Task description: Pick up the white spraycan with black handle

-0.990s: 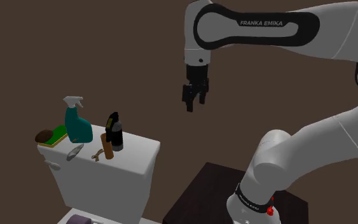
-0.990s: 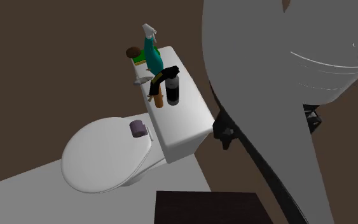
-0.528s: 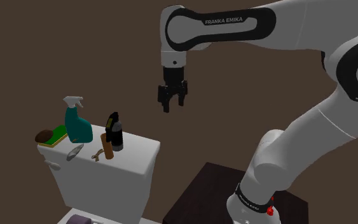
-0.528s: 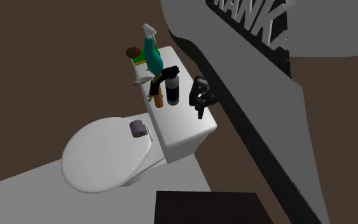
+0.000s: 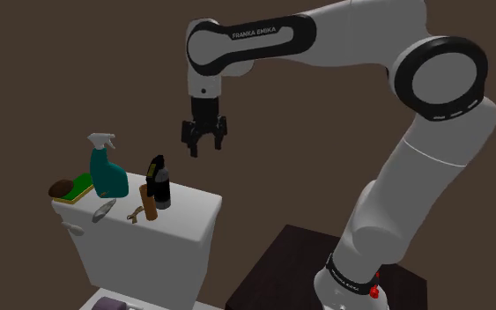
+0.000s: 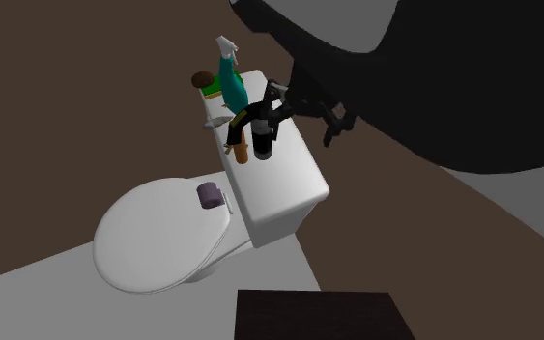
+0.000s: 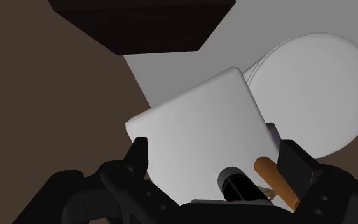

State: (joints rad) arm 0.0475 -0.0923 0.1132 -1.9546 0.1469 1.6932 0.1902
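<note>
Spraycan (image 5: 158, 181), dark with a black handle, stands upright on the toilet tank (image 5: 188, 225). A brown cylinder (image 5: 149, 210) is just beside it at 7 o'clock in the shoulder view. In the wrist view its handle is hidden and hard to make out. The hand (image 5: 204, 146) hangs in the air at the can's 1 o'clock, fingers spread, gripping nothing. A teal bottle (image 5: 107, 173) stands at the can's 9 o'clock.

I see a boxy white toilet tank (image 5: 188, 218). On its top stand an upright teal spray bottle with white trigger (image 5: 107, 173), a flat green pad (image 5: 82, 186) touching a round brown lump (image 5: 60, 188), an orange-brown cylinder (image 5: 149, 208) and a small grey scrap (image 5: 104, 209). The white oval toilet lid (image 6: 149, 241) is closed, with a purple roll (image 6: 209, 195) at its tank end. Grey floor (image 6: 18, 299).
</note>
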